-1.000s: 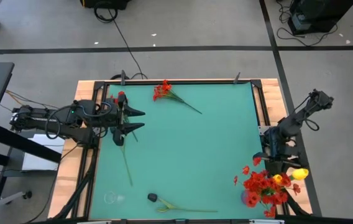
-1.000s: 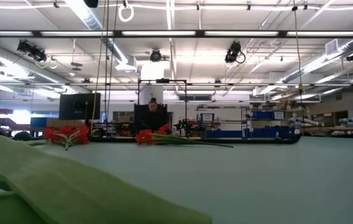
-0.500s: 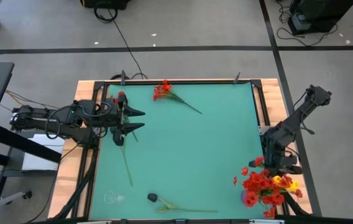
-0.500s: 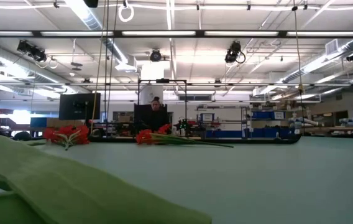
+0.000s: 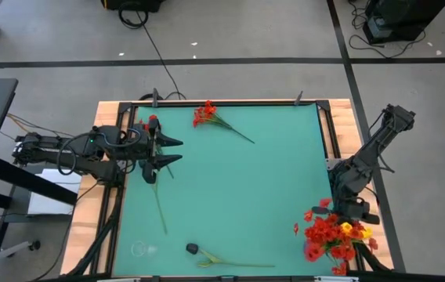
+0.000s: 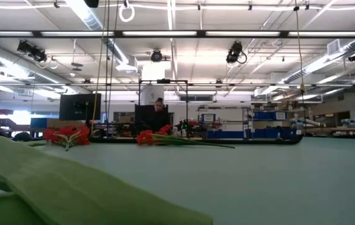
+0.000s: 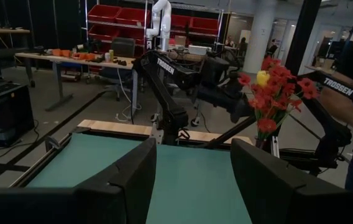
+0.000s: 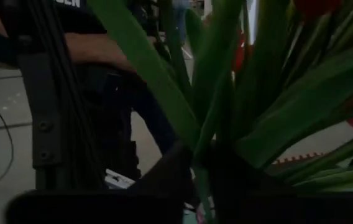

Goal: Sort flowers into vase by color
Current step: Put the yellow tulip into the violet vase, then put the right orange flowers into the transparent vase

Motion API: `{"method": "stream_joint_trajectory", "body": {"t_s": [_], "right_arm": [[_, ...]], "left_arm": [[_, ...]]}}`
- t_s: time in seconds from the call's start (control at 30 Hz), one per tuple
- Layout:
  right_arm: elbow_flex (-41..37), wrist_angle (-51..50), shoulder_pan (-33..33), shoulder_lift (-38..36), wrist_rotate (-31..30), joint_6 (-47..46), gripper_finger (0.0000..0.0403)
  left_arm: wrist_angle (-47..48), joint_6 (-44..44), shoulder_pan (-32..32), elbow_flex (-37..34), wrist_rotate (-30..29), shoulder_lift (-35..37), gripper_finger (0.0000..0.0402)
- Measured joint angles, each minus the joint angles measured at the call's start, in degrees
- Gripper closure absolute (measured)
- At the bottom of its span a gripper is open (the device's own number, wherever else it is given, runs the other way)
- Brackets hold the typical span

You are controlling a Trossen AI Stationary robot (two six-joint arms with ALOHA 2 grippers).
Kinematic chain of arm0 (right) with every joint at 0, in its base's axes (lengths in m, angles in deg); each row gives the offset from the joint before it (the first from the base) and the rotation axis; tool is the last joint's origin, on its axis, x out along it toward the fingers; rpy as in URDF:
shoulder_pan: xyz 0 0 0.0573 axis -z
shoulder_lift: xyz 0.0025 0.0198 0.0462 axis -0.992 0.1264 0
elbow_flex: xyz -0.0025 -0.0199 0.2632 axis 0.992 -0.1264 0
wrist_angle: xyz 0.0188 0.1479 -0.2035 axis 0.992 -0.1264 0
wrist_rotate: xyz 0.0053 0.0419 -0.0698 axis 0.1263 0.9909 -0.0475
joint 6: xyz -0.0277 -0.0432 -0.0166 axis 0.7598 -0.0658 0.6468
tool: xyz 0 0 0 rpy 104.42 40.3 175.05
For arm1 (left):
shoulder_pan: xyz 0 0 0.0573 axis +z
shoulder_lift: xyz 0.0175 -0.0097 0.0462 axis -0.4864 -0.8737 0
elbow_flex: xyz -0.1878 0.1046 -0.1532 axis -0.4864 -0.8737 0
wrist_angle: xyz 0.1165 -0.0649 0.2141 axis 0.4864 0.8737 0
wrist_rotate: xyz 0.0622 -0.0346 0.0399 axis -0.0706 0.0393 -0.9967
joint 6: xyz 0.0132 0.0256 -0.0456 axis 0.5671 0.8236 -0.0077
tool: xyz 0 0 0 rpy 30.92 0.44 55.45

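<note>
Green matting carries loose red-orange flowers (image 5: 204, 114); my right gripper (image 5: 351, 217), fingers easing apart around a thin, limp stem, hovers over the bunched vase (image 5: 314, 251). Left gripper (image 5: 174, 150) waits open.

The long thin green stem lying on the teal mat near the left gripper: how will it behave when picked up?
The long thin green stem is probably light. Being so slender and slightly curved, it would likely bend and droop if gripped at one end. It lies flat, so it may slide when pushed.

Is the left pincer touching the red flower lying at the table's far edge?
Apart. The high view shows the left pincer well clear of the red flower, with bare mat between them.
</note>
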Motion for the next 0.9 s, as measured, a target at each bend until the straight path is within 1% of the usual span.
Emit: {"method": "stream_joint_trajectory", "body": {"t_s": [0.1, 0.23, 0.3, 0.4, 0.5, 0.7, 0.9], "right_arm": [[0.00, 0.01, 0.00, -0.41, 0.90, -1.92, 0.0272], [0.00, 0.51, 0.00, -1.64, 5.03, -4.56, 0.0201], [0.00, 0.77, 0.00, -2.83, 6.62, -6.59, 0.0174], [0.00, 0.76, 0.00, -5.12, 7.22, -8.23, 0.0145], [0.00, 0.78, 0.00, -7.95, 5.83, -8.27, 0.0132], [0.06, 0.78, 0.00, -13.50, 3.41, -7.86, 0.0132], [4.96, -0.65, 0.15, -16.38, 0.19, -6.20, 0.0133]], "left_arm": [[0.00, 0.00, 0.01, 0.00, 0.01, 0.01, 0.0189], [0.00, 0.00, 0.00, 0.00, 0.01, 0.00, 0.0189], [0.00, 0.00, 0.01, 0.00, 0.01, 0.02, 0.0189], [0.00, 0.00, -0.01, 0.00, 0.01, 0.00, 0.0189], [-0.01, 0.00, -0.01, 0.00, 0.01, 0.00, 0.0189], [0.00, 0.00, 0.01, 0.00, 0.01, 0.00, 0.0189], [0.00, 0.00, 0.00, 0.00, 0.00, 0.00, 0.0189]]}}
